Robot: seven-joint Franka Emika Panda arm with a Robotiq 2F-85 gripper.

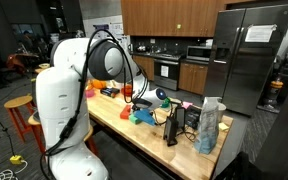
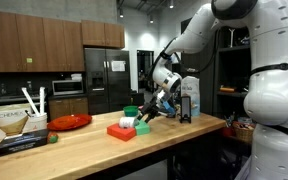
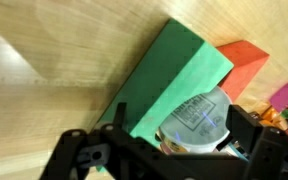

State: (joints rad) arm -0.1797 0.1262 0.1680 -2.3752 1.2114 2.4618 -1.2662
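Observation:
In the wrist view my gripper (image 3: pixel 189 137) is open by a small round cup (image 3: pixel 199 118) with a pale printed foil lid; a black finger shows on each side of it. Right under the cup lies a red block, with a green block beside it. In both exterior views the gripper (image 2: pixel 152 106) (image 1: pixel 144 101) hangs low over the wooden table (image 2: pixel 174 145), just beside the green and red blocks (image 2: pixel 123 129). The cup's lower part is hidden by the fingers.
A green bowl (image 2: pixel 131 111) stands behind the blocks. A red dish (image 2: pixel 71 122), a box of utensils (image 2: pixel 11 120) and a dark flat object (image 2: pixel 24 143) lie further along. A bag (image 1: pixel 210 126) and a black stand (image 1: pixel 174 125) occupy the table's end near the fridge (image 1: pixel 252 55).

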